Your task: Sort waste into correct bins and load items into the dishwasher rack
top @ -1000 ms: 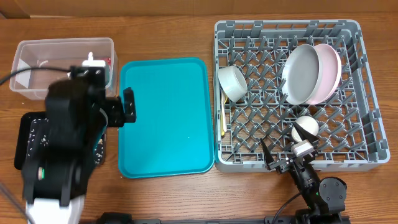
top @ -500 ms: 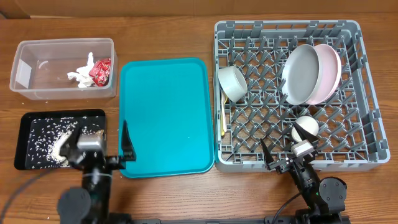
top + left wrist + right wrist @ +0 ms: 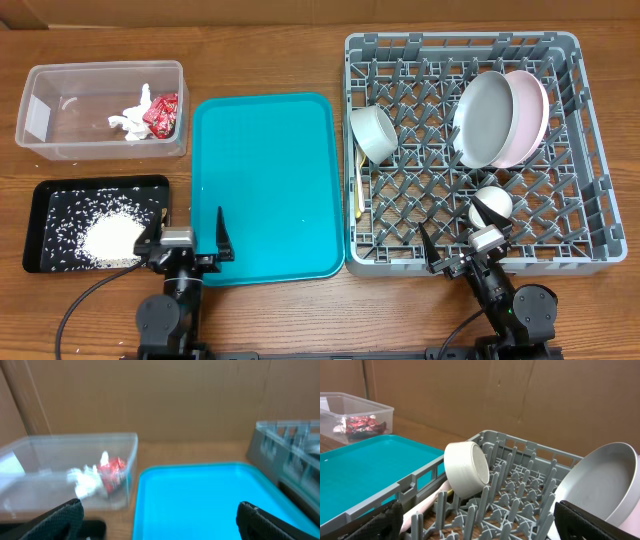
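Step reads as close-out: rice (image 3: 108,237) lies in the black tray (image 3: 100,181), bowl (image 3: 374,133), grey plate (image 3: 485,118), pink plate (image 3: 533,120), cup (image 3: 492,204) and spoon (image 3: 358,195) sit in the rack (image 3: 590,130), left hand (image 3: 186,246) and right hand (image 3: 462,250) gape empty at the near desk (image 3: 280,320) edge; next, probably locate the fork, not visible.

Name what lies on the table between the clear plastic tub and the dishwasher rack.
The teal serving tray fills the stretch between the clear tub and the rack, as the overhead view shows plainly.
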You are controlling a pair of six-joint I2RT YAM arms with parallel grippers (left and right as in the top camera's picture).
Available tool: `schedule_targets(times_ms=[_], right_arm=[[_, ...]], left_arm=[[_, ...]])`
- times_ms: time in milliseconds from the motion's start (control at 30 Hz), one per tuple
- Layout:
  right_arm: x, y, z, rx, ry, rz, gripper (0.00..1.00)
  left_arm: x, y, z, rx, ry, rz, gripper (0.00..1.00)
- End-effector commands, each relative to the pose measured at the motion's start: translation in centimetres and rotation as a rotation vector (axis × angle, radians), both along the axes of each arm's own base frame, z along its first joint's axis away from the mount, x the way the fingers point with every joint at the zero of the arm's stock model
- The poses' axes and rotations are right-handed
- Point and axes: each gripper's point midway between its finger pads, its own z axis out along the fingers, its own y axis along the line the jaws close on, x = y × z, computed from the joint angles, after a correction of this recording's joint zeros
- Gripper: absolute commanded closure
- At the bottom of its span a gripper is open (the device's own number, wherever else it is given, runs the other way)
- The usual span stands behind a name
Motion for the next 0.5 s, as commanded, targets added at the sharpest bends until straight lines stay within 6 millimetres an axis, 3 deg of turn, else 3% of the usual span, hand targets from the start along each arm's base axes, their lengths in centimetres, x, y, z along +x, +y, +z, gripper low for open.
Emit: schedule_targets(times_ms=[0, 467], right_arm=[[-0.04, 0.08, -0.08, 0.004, -0.007, 0.004, 0.00], [-0.04, 0.09, -0.08, 0.004, -0.007, 0.004, 0.00]], left_arm=[[-0.02, 0.26, -0.19, 0.006, -0.002, 0.010, 0.00], [-0.06, 0.25, -1.14, 0.007, 0.037, 0.009, 0.00]])
